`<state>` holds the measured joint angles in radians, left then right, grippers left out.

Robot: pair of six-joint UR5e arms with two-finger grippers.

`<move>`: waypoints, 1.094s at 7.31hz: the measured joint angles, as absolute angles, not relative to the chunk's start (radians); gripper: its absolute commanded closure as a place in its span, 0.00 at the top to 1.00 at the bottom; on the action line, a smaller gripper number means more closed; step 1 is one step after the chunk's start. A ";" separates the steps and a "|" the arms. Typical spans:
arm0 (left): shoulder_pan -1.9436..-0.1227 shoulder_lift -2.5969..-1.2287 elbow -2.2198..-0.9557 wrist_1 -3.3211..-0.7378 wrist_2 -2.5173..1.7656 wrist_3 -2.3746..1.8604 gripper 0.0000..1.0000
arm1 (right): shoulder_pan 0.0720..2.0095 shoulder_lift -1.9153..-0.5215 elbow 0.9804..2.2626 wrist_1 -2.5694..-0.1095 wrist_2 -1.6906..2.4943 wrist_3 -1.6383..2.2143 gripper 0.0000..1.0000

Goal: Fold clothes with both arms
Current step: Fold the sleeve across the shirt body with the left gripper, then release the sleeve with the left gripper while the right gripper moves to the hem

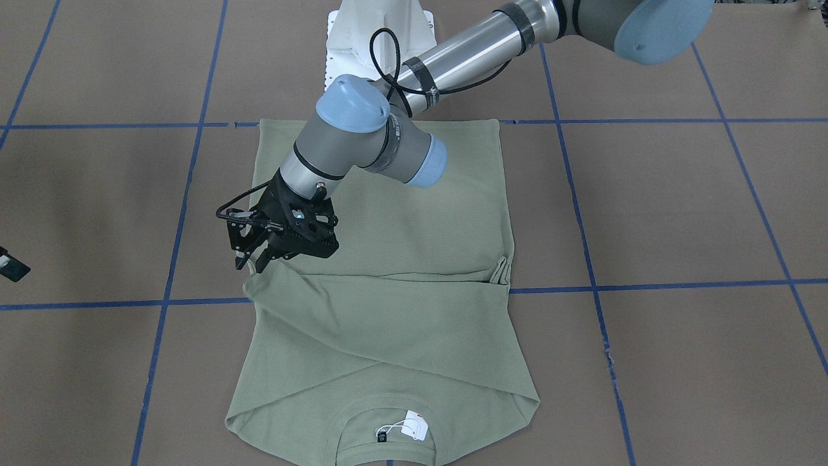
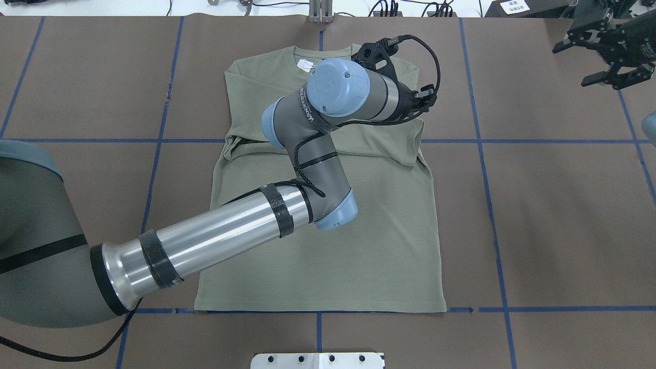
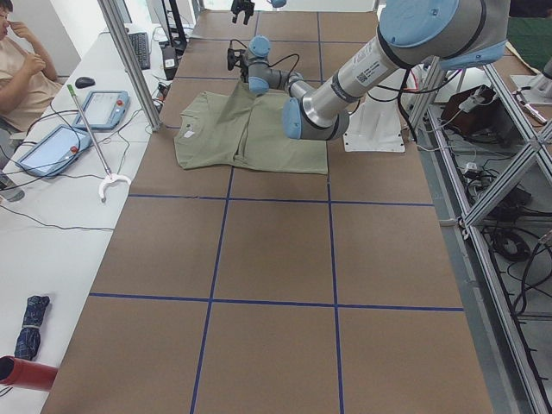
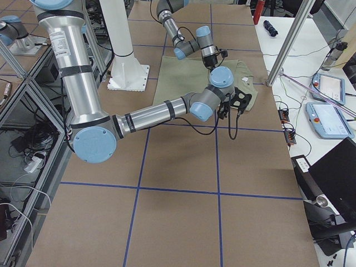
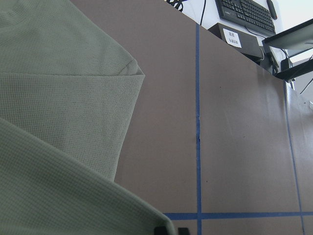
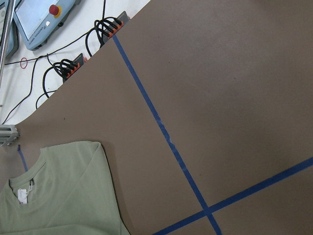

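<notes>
The sage-green shirt (image 1: 401,336) lies flat on the brown table, collar and white hang tag (image 1: 414,427) on the side away from the robot. Both sleeves are folded across the chest. My left arm reaches across the shirt (image 2: 328,256). Its gripper (image 1: 253,264) is raised above the table at the shirt's edge on my right side, on the corner of the folded sleeve. In the left wrist view the sleeve fabric (image 5: 58,186) runs right up to a fingertip, so it looks shut on the sleeve. My right gripper (image 2: 571,65) hovers open and holds nothing, far off the shirt at the table's back right.
Blue tape lines (image 2: 492,205) grid the table. The white pedestal base (image 1: 378,32) stands behind the shirt's hem. A bench with control tablets (image 4: 331,105), cables and a seated person (image 3: 21,65) runs along the far side.
</notes>
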<state>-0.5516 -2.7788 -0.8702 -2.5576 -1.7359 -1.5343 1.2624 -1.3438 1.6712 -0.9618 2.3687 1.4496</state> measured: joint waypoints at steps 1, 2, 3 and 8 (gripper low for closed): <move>-0.548 -2.784 -0.870 -2.568 -1.729 -1.537 0.95 | 1.262 -1.341 1.671 -0.962 2.366 1.450 1.00; -0.547 -2.785 -0.882 -2.570 -1.727 -1.562 0.95 | 1.262 -1.337 1.673 -0.963 2.362 1.450 1.00; -0.549 -2.774 -0.925 -2.563 -1.730 -1.604 0.94 | 1.259 -1.334 1.677 -0.963 2.356 1.454 1.00; -0.615 -2.396 -1.550 -2.225 -1.864 -1.526 0.88 | 1.026 -1.395 1.822 -0.970 2.146 1.627 1.00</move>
<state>-0.6150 -2.3960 -1.5499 -2.2247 -1.8642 -1.5256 1.0262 -1.3947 1.8222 -0.9705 2.1459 1.6268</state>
